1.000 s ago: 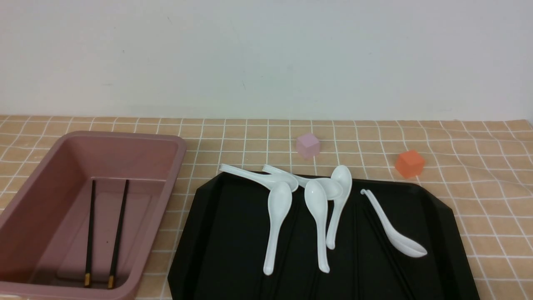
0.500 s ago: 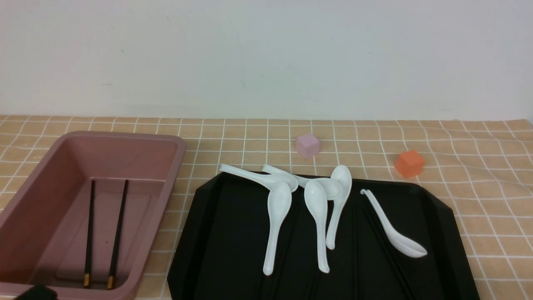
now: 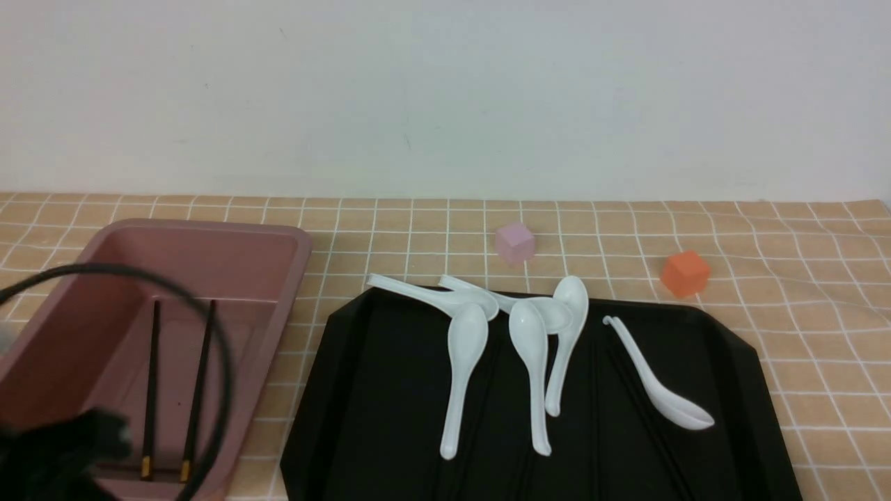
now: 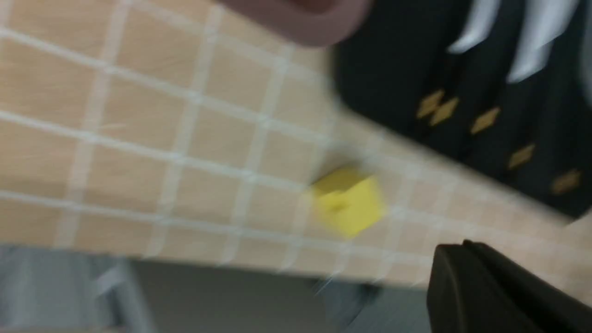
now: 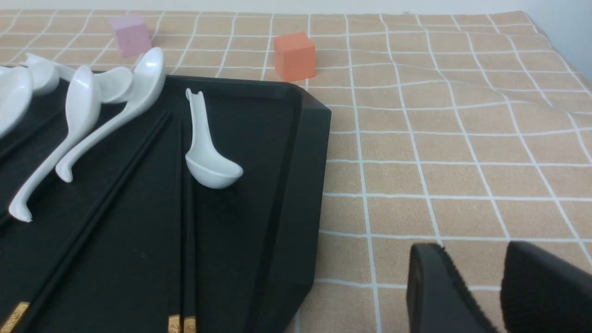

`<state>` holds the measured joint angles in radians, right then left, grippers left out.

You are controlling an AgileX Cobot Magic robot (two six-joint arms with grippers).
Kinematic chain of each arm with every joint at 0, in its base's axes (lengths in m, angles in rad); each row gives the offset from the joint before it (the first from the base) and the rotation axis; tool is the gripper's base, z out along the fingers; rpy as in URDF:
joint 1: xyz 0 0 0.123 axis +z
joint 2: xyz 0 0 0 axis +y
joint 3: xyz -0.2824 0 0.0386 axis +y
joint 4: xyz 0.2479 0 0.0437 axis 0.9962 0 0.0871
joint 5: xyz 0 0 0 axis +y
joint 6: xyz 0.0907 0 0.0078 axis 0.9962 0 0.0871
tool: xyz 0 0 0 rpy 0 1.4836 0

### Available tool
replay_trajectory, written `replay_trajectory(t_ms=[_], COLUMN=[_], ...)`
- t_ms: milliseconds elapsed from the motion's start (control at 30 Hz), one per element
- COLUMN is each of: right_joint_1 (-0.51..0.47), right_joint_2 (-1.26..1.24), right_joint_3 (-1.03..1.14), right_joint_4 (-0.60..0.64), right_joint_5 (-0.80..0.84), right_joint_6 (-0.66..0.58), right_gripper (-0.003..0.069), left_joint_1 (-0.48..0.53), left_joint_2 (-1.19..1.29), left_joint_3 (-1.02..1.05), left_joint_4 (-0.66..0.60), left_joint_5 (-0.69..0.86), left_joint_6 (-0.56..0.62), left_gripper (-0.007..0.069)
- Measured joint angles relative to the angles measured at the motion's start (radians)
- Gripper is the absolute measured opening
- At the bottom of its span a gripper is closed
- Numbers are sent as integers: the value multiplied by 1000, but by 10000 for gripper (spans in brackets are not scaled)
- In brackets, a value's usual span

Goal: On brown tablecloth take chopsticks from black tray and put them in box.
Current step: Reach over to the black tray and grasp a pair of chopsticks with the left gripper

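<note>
The pink box (image 3: 292,278) stands at the left on the brown tablecloth (image 3: 821,334) with two black chopsticks (image 3: 150,379) lying inside. The black tray (image 3: 376,390) holds white spoons (image 3: 463,362) and several more chopsticks (image 5: 182,217), gold bands at their near ends (image 4: 483,120). My left arm (image 3: 62,452) and its cable rise at the front left, before the box. My left gripper (image 4: 455,247) looks shut and empty, blurred, over the cloth's front edge. My right gripper (image 5: 476,252) is open and empty, low over the cloth right of the tray.
A pink cube (image 3: 515,243) and an orange cube (image 3: 686,273) sit behind the tray. A yellow cube (image 4: 347,201) lies near the table's front edge between box and tray. The cloth is wrinkled at the right.
My left arm and its cable have risen into the front view at the lower left, partly covering the box. The chopsticks, spoons and cubes have not moved.
</note>
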<state>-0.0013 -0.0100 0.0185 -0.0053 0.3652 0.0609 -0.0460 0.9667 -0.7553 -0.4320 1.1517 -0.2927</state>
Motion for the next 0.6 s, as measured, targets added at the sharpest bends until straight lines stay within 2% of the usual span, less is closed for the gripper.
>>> replay_trajectory(t_ms=[133, 233, 267, 300, 467, 600], right_joint_1=[0, 0, 0, 0, 0, 0], right_joint_2=[0, 0, 0, 0, 0, 0], right_joint_3=[0, 0, 0, 0, 0, 0], right_joint_4=[0, 0, 0, 0, 0, 0], right_joint_5=[0, 0, 0, 0, 0, 0], right_joint_6=[0, 0, 0, 0, 0, 0], right_gripper=[240, 240, 240, 240, 240, 240], left_joint_1=[-103, -279, -304, -416, -639, -782], left_joint_2=[122, 187, 196, 242, 374, 506], left_joint_3=[-60, -94, -99, -121, -195, -289], left_joint_4=[-10, 7, 16, 71, 246, 378], left_joint_5=[-36, -90, -99, -134, -179, -181], left_joint_6=[26, -39, -53, -128, -319, -433], left_gripper=[-13, -13, -13, -13, 2, 105])
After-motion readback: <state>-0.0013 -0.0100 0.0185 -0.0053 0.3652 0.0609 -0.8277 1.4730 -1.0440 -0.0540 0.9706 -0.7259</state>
